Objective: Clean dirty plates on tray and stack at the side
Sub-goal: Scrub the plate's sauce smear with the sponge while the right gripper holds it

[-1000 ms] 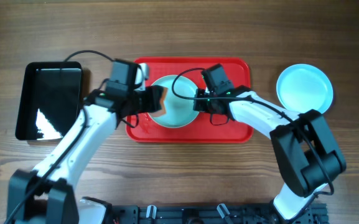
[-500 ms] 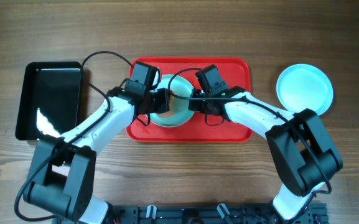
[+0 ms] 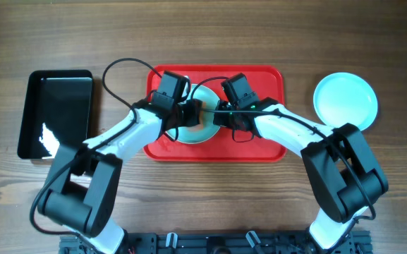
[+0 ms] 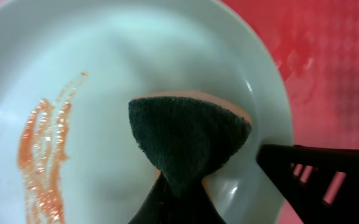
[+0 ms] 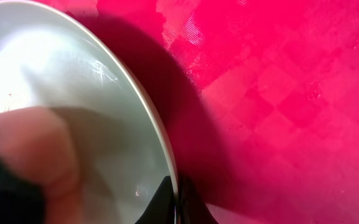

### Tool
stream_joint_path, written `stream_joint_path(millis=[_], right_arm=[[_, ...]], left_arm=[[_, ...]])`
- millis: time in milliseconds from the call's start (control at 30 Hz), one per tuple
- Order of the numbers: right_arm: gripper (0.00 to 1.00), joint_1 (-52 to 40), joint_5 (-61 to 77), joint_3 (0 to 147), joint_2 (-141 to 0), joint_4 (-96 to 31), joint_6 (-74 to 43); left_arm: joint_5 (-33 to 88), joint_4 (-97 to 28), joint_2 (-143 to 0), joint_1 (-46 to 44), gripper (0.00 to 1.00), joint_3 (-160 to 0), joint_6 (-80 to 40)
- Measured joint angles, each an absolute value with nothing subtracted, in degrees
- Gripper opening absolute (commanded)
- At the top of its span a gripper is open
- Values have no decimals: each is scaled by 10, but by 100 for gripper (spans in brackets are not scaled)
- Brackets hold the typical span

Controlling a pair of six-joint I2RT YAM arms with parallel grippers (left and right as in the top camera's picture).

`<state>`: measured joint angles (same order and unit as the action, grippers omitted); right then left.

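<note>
At 9 o'clock of the table [image 3: 259, 28] lies the black tray [image 3: 55, 113]; it has not moved and nothing touches it. The left gripper [image 3: 189, 113] is pressed together on a sponge [image 4: 188, 140], dark green on its face and orange behind. One second ago it stood at the 9 o'clock rim of the dirty plate [image 3: 197, 135]; now it has come in over the middle of this plate, with the arm more folded. In the left wrist view the sponge is low over the plate's floor; I cannot tell for sure whether it already touches. The orange smear [image 4: 42, 149] lies at 9 o'clock of the sponge and is not yet wiped. The right gripper [image 3: 221, 116] has hardly shifted; it pinches the plate's rim at 3 o'clock, and in the right wrist view the thin rim passes between its two tips. This plate sits on the red tray [image 3: 266, 144], in the half toward the tray's 9 o'clock. At 3 o'clock of the tray, well apart on the table, one clean plate [image 3: 344, 100] lies alone.

I judge that the wiping of this plate is only beginning; the sponge must still sweep toward the smear while the right gripper steadies the rim; afterwards the plate should go onto the clean one at the side.
</note>
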<state>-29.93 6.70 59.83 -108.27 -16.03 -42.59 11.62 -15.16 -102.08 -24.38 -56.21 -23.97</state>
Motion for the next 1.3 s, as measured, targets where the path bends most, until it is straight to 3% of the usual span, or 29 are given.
stream_joint_path(millis=[533, 1300], right_arm=[[4, -303, 53, 602, -1083, -167, -442], [4, -307, 54, 602, -1083, -166, -450]], left_arm=[[24, -206, -1034, -246, 4, -572, -207], [-35, -205, -1027, -182, 4, -573, -179]])
